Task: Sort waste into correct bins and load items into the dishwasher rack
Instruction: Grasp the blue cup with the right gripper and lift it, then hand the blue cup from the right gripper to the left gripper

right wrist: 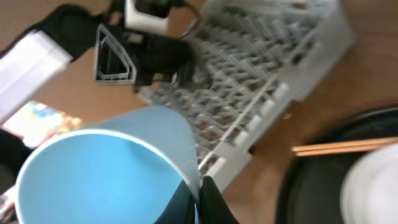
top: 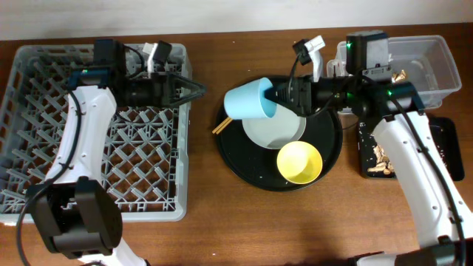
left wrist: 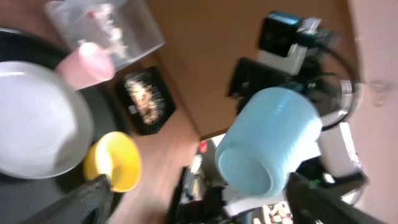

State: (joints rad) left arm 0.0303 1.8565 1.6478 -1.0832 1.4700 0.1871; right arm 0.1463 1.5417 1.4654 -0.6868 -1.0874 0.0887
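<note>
My right gripper (top: 275, 100) is shut on the wall of the light-blue cup (top: 250, 100) and holds it on its side above the left edge of the big round black tray (top: 244, 159). In the right wrist view the fingers (right wrist: 202, 200) pinch the cup's rim (right wrist: 93, 177). My left gripper (top: 194, 90) is open and empty over the grey dishwasher rack (top: 44, 148), pointing right at the cup (left wrist: 273, 146). The pale green plate (top: 275, 129) and yellow bowl (top: 299, 162) sit on the round tray. The chopsticks (top: 220, 127) stick out at its left. The pink cup (left wrist: 87, 62) shows in the left wrist view.
The clear tub (top: 436, 63) stands at the back right, with white crumpled stuff in it (left wrist: 106, 25). The flat black tray (top: 443, 151) holds brownish scraps (top: 380, 157). My right arm reaches across both.
</note>
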